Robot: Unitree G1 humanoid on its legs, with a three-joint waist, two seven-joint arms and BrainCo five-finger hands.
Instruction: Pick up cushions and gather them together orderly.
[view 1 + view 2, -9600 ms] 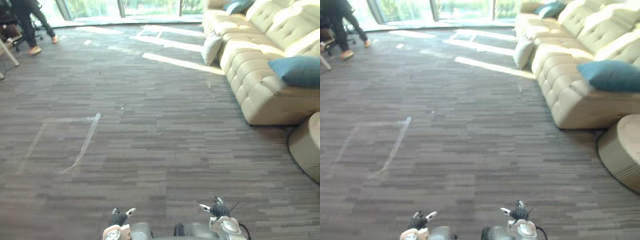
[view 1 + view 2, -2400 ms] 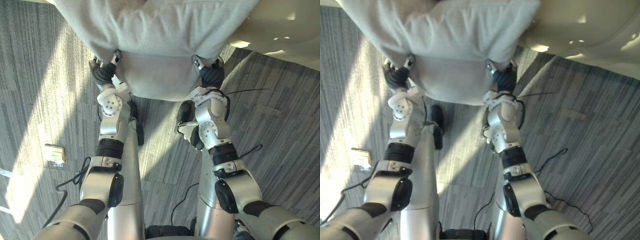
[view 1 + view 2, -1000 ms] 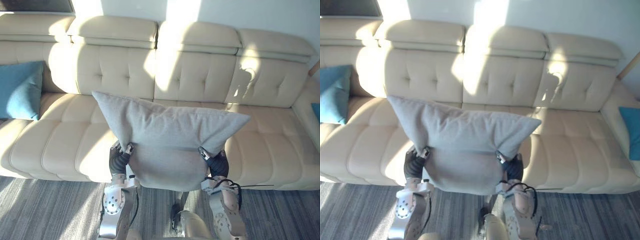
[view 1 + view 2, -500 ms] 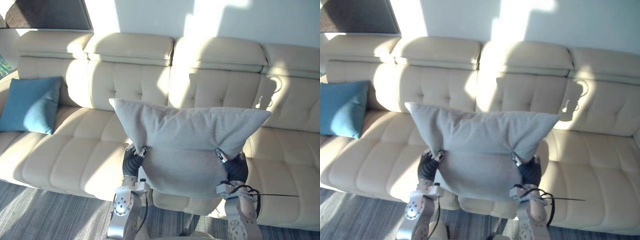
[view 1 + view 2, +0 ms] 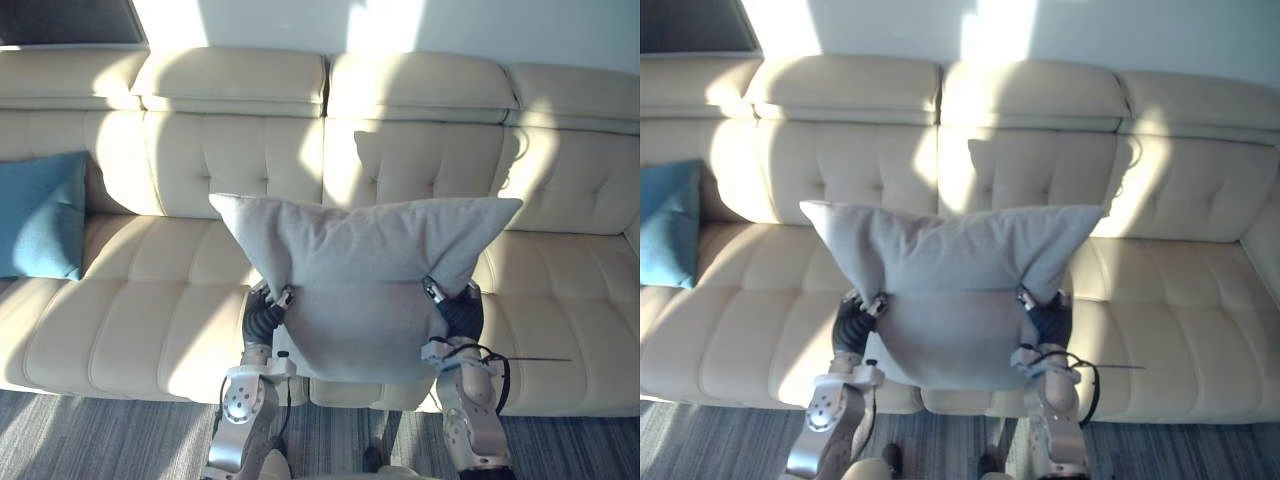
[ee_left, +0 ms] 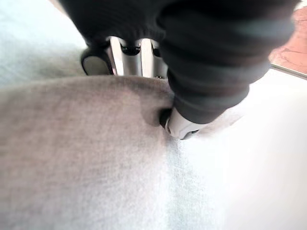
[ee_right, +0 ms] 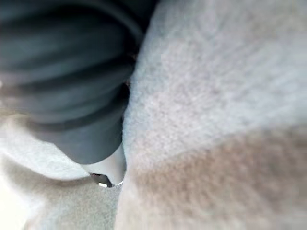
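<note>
Over the cream sofa (image 5: 140, 320) seat, the grey cushion (image 5: 360, 270) hangs upright between both hands. The left hand (image 5: 262, 320) and the right hand (image 5: 458, 312) each pinch a lower side, fingers curled into the fabric. This two-sided grip holds it level, probably for setting it neatly against the sofa's backrest.

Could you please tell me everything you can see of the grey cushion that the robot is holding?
The light grey square fabric cushion looks soft and plump. It is held upright before the cream tufted sofa, its upper corners flaring outward. The left hand pinches its left edge and the right hand its right edge, thumbs on the near face, denting the cloth. Whether it touches the sofa I cannot tell.
</note>
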